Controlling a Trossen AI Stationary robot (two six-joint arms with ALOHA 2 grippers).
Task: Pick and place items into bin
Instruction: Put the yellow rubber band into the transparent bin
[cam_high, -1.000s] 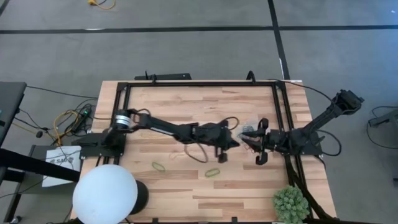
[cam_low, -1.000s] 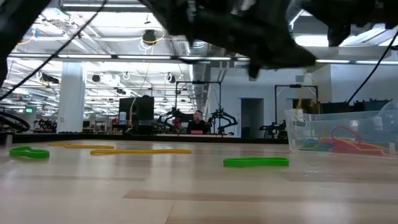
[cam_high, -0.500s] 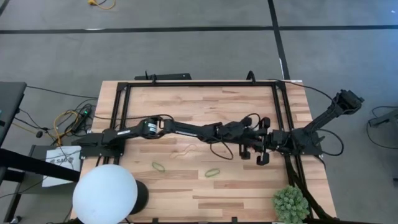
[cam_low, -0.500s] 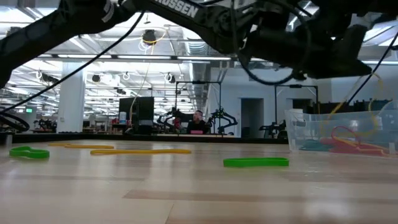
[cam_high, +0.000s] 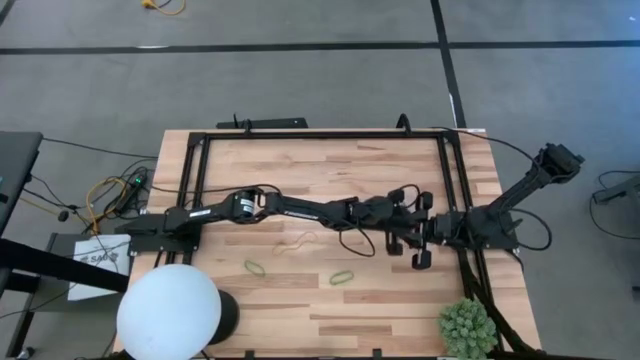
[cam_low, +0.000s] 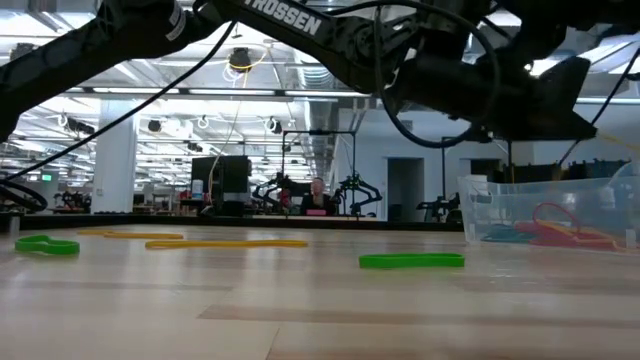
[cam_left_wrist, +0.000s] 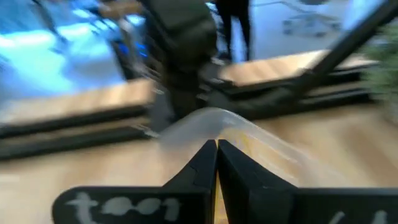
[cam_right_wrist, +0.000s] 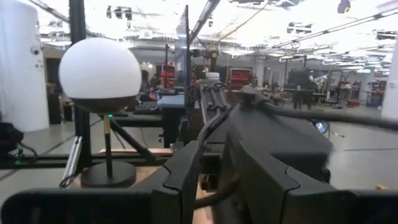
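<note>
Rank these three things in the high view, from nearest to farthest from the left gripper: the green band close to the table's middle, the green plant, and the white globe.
Measured from the left gripper, which is above the table's right part:
1. The green band, on the wood just to its left, toward the near edge.
2. The green plant, at the near right corner.
3. The white globe, at the near left corner, far across the table.

From above, you cannot see the bin (cam_low: 548, 212): the left gripper (cam_high: 404, 222) and its arm cover it, and you get its clear wall in the low view, cut off at the picture's right edge. The bands inside the bin (cam_low: 556, 226) blur into red and yellow streaks you cannot count. In the left wrist view everything past the closed fingers (cam_left_wrist: 206, 163) is smeared. The right gripper (cam_right_wrist: 211, 167) looks onto the left arm's dark body, which hides the table from you.
</note>
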